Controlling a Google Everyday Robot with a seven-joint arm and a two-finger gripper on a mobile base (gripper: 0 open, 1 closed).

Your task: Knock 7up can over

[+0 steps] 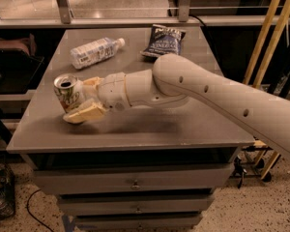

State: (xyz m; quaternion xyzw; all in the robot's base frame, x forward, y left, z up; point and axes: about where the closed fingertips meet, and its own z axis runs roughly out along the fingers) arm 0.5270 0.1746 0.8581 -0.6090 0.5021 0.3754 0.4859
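The can point(66, 93) sits near the table's point(145, 129) left edge between the spread fingers of the gripper point(80, 100); likely light, stiff and slick, it should topple from a push high on its wall.

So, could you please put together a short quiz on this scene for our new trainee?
1. True or false: the bottle lies on its side towards the back of the table.
2. Where is the gripper?
A) over the bottle
B) at the can, open, with one finger in front of it and one behind
C) off the table
3. Short answer: which item lies at the back of the table beside the bottle?

Key: 1. True. 2. B. 3. The chip bag.
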